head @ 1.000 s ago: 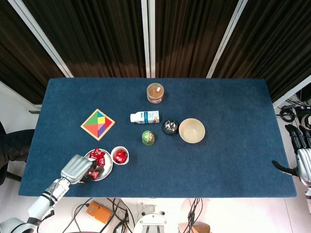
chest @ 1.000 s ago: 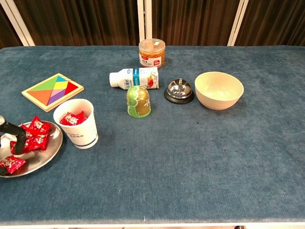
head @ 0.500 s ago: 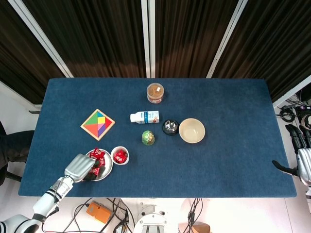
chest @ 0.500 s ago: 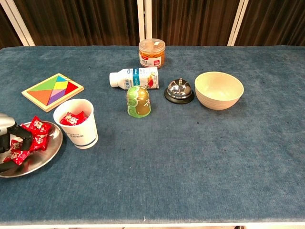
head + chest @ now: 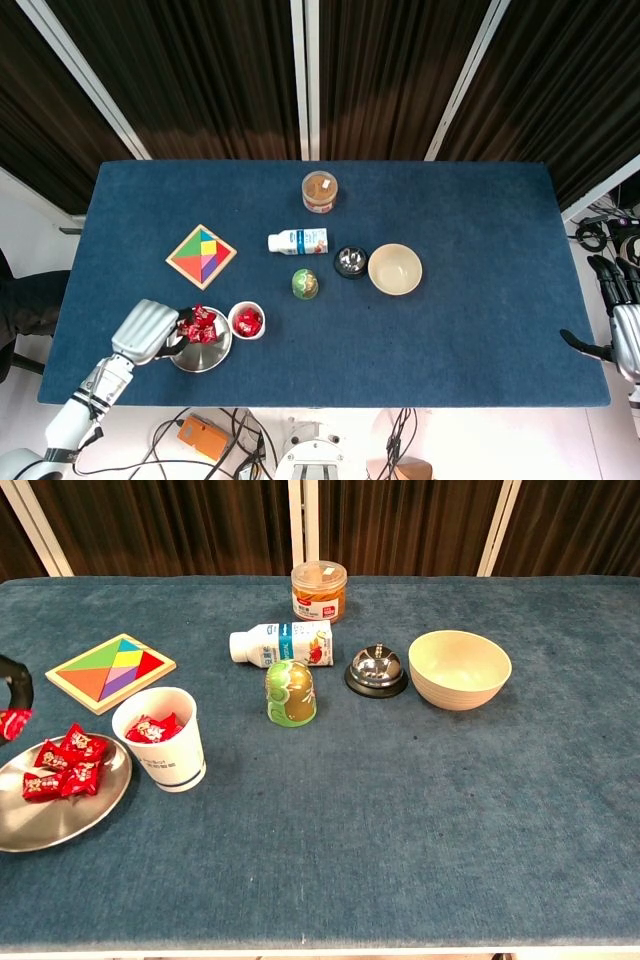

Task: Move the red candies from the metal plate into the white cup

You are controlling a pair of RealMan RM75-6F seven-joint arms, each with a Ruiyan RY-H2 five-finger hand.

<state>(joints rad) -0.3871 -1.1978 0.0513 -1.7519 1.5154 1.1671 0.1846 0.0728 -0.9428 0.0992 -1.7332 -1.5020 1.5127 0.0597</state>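
One candy point(image 5: 12, 723) is pinched in my left hand point(image 5: 146, 330), as far as I can judge: in the chest view a red wrapper hangs under a dark fingertip point(image 5: 17, 676) at the left edge of the frame, above the level of the metal plate point(image 5: 60, 825). In the head view the hand sits at the plate's left rim with red showing just beside its fingers, though I cannot separate that red from the pile beneath. I read this as the carry step, with the piece lifted and not yet over the cup.

Beneath and just right of the hand, several red candies point(image 5: 62, 768) lie clustered on the far part of the plate, and the near part is bare metal. The white cup point(image 5: 160, 738) stands upright just beside the plate's right edge, already holding red candies point(image 5: 150, 728) near its rim.

Next I need to take the hand rightward across the plate, keep it high enough to clear the cup's lip, centre the candy over the mouth and let go there. The cup is light paper and close to the plate, so a knock from the fingers could tip it.

My right hand point(image 5: 622, 320) is well apart at the table's far right edge, off the cloth, fingers spread and holding nothing.
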